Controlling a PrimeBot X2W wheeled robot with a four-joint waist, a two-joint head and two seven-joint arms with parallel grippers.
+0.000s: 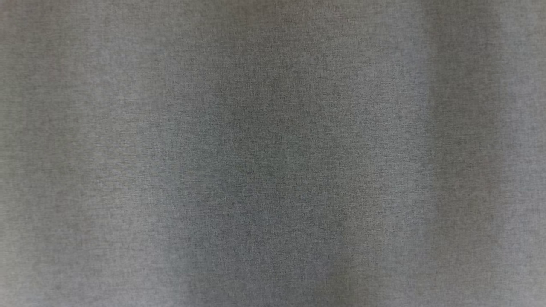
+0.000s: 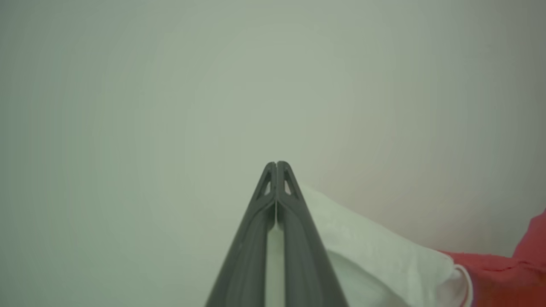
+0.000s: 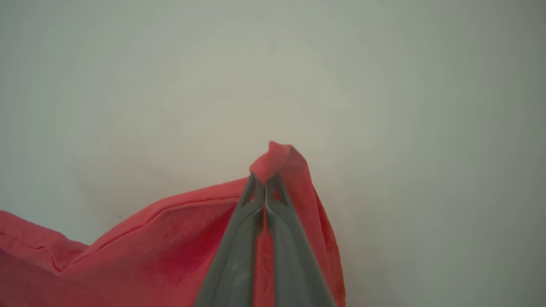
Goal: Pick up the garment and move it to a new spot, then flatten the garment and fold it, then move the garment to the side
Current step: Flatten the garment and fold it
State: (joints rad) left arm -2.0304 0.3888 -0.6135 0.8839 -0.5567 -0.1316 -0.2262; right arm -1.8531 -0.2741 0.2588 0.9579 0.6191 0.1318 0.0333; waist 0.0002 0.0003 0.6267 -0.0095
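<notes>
**Garment (image 3: 149, 247), red with a white section, held between two grippers**

1. Grey woven fabric (image 1: 273, 153). It spans the head view edge to edge, with its weave clearly visible. Broad darker bands run vertically through the middle and down the right side.

2. Pale plain surface (image 3: 384, 85). This forms the backdrop in both wrist views, off-white and unmarked.

3. Garment, red part. In the right wrist view it hangs across the lower left and centre, with a stitched hem running along its upper edge. In the left wrist view a smaller red patch (image 2: 503, 273) sits at the lower right corner.

4. Garment, white section (image 2: 384, 256). It spreads from just beside the left gripper's finger down to the lower right, where it meets the red.

5. Right gripper (image 3: 265, 181). The two dark fingers are pressed together and pinch the red cloth. A small fold of it pokes up past the tips.

6. Left gripper (image 2: 277, 164). The fingers are pressed together at the tips. A pale strip shows in the slot between them lower down, so it appears to pinch the white section, though the contact itself is not clearly seen.
</notes>
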